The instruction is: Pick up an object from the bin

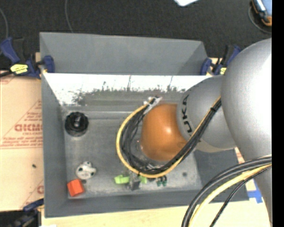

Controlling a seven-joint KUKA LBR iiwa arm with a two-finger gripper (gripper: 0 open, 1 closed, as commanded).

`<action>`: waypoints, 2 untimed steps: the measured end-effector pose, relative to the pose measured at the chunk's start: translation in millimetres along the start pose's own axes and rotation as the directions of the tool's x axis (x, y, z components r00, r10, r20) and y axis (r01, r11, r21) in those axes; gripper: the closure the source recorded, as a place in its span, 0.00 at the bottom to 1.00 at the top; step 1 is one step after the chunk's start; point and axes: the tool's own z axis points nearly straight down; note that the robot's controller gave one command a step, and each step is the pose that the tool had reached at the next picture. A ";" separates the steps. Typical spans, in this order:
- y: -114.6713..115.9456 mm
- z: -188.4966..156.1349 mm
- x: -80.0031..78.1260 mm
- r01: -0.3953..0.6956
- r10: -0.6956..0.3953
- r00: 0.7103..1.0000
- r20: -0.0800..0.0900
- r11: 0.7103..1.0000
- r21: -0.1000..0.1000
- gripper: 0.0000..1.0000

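Observation:
My gripper is low at the front of the bin, mostly hidden under the orange cover on the wrist; only a dark tip shows. A light green piece lies on the bin floor just left of that tip, touching or nearly touching it. A smaller dark green piece lies just to its right. What is directly beneath the gripper is hidden.
A black round knob sits at the left of the bin. Near the front left corner lie a white-and-grey round thing and an orange-red cube. The arm and its cables cover the bin's right half.

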 end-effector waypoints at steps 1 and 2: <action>0.0 0.0 0.0 -0.001 0.001 1.000 0.000 1.000 0.000 1.00; 0.0 0.0 0.0 -0.001 0.001 1.000 0.000 1.000 0.000 1.00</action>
